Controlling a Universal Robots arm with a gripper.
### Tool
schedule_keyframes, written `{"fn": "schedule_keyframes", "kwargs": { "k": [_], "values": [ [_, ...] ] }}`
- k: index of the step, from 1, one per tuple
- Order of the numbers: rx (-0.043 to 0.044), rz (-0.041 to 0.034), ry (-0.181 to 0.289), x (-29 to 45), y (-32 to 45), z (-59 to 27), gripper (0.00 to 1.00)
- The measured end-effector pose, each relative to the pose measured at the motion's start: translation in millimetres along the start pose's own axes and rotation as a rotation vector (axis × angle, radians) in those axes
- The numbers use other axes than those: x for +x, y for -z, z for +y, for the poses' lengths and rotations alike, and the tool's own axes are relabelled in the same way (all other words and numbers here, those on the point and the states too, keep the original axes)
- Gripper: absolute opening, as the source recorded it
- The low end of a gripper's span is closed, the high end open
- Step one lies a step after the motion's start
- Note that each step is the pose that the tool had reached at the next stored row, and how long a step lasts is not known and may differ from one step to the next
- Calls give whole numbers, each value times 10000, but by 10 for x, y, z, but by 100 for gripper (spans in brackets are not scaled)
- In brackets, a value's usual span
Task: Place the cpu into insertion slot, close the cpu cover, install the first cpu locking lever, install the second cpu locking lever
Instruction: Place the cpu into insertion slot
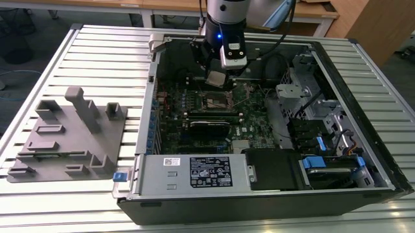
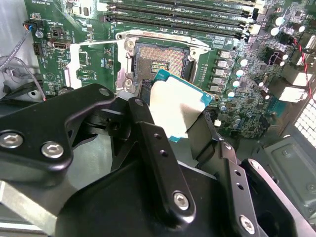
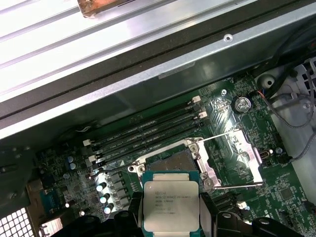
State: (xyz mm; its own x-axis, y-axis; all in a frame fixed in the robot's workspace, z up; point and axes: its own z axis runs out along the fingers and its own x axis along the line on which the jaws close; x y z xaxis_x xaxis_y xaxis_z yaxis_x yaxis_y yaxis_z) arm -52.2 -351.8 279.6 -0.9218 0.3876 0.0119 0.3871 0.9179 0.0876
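The fingers pinch the cpu by two opposite edges, in the air near the open insertion slot; it looks light, stiff, fragile underneath; edges seem the safe hold.

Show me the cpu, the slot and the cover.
cpu (image 3: 169, 202): first wrist view, middle of metal top.
slot (image 3: 169, 161): first wrist view, dark contact field.
cover (image 2: 75, 64): second wrist view, frame's side bar.
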Motion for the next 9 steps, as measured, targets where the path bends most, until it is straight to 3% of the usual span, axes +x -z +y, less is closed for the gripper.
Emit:
{"fn": "schedule_keyframes", "kwargs": {
  "k": [9],
  "values": [
    [0,-2,-23,0,0,0,54]
  ]
}}
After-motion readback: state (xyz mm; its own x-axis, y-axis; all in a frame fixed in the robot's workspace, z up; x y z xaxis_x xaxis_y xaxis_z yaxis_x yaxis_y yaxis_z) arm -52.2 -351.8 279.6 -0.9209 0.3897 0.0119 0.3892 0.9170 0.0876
